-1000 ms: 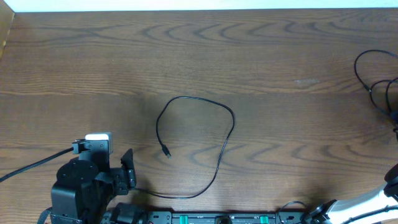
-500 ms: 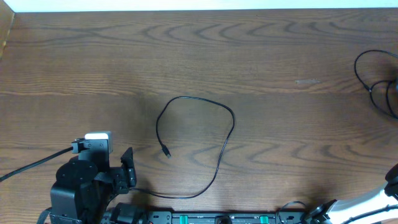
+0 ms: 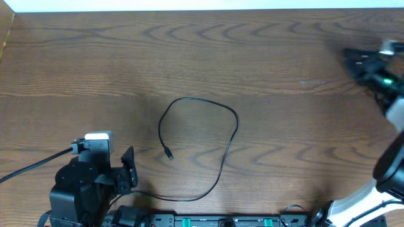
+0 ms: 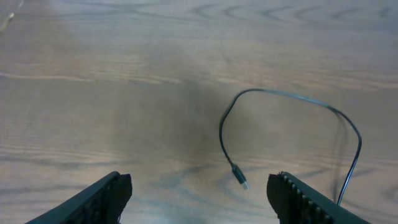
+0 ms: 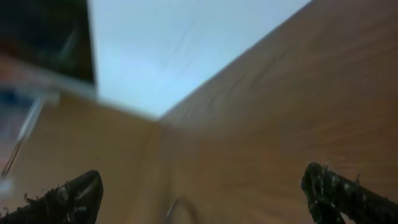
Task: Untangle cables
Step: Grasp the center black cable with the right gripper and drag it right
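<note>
Tabletop (image 3: 265, 57) lies open around cable (image 3: 236, 126); left gripper (image 4: 199, 186) and right gripper (image 5: 202, 177) seemingly gape empty.

A thin black cable (image 3: 237, 126) with a silvery plug tip; a dark brown wooden table (image 3: 284, 50) with wavy grain.

A thin black cable (image 4: 286, 94) lies in an open loop on the wooden counter (image 4: 93, 74), its plug (image 4: 242, 182) lying well below the level of the spread, empty fingers of the left end effector (image 4: 199, 190).
</note>
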`<state>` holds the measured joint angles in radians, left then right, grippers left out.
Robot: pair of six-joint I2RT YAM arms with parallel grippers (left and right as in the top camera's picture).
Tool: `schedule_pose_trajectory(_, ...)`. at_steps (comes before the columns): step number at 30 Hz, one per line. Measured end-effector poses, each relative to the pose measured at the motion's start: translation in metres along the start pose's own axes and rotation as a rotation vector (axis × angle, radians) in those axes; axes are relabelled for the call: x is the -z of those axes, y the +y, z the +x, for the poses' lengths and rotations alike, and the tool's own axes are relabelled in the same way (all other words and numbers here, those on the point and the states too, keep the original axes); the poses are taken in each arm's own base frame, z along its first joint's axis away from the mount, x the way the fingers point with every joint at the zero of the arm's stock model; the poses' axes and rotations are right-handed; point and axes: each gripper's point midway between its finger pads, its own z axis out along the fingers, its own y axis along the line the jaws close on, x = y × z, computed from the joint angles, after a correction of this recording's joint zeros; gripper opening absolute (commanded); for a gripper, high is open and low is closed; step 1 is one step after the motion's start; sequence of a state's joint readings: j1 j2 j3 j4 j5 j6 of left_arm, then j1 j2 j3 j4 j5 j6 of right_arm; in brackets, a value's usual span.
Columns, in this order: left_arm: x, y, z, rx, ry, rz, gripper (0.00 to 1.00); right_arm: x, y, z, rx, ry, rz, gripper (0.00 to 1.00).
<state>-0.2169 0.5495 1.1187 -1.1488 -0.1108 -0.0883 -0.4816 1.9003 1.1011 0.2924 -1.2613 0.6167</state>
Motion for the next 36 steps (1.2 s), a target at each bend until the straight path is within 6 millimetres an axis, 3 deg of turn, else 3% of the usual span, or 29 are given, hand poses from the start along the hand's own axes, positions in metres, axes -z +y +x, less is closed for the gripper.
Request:
schedule_pose_trajectory(4, 0.0, -0.001, 0.0, 0.022, 0.002, 0.003, 0.75, -0.054, 0.027, 0.053, 0.007, 0.186, -0.079, 0.99)
schedule_pose_trajectory(7, -0.003, -0.001, 0.003, 0.026, 0.024, 0.005, 0.75, -0.085, 0.034, 0.099, -0.064, 0.314, -0.056, 0.99)
schedule_pose_trajectory(9, -0.005, -0.002, 0.005, 0.029, 0.043, 0.002, 0.75, -0.098, 0.022, 0.14, -0.196, 0.408, 0.089, 0.99)
schedule_pose_trajectory(12, -0.009, -0.003, 0.006, 0.029, 0.068, 0.001, 0.75, -0.102, -0.002, 0.194, -0.298, 0.515, 0.337, 0.99)
schedule_pose_trajectory(15, -0.011, -0.004, 0.007, 0.031, 0.075, 0.004, 0.75, -0.101, -0.015, 0.222, -0.282, 0.567, 0.495, 0.99)
schedule_pose_trajectory(18, -0.011, -0.004, 0.007, 0.031, 0.076, 0.007, 0.75, -0.106, -0.015, 0.245, -0.232, 0.619, 0.567, 0.99)
schedule_pose_trajectory(28, -0.011, -0.005, 0.007, 0.031, 0.077, 0.01, 0.75, -0.138, 0.025, 0.324, -0.065, 0.777, 0.588, 0.96)
schedule_pose_trajectory(29, -0.011, -0.005, 0.007, 0.031, 0.077, 0.01, 0.75, -0.142, 0.029, 0.332, -0.045, 0.785, 0.592, 0.89)
schedule_pose_trajectory(30, -0.011, -0.005, 0.007, 0.031, 0.077, 0.01, 0.75, -0.144, 0.031, 0.337, -0.029, 0.788, 0.595, 0.73)
schedule_pose_trajectory(31, -0.011, -0.005, 0.007, 0.031, 0.077, 0.01, 0.75, -0.146, 0.033, 0.343, -0.013, 0.791, 0.601, 0.49)
schedule_pose_trajectory(32, -0.011, -0.005, 0.007, 0.031, 0.077, 0.01, 0.75, -0.149, 0.036, 0.35, 0.005, 0.795, 0.605, 0.15)
schedule_pose_trajectory(33, -0.011, -0.005, 0.007, 0.031, 0.077, 0.01, 0.75, -0.15, 0.038, 0.355, 0.023, 0.8, 0.607, 0.01)
schedule_pose_trajectory(36, -0.011, -0.005, 0.007, 0.031, 0.077, 0.01, 0.75, -0.156, 0.045, 0.369, 0.071, 0.808, 0.601, 0.01)
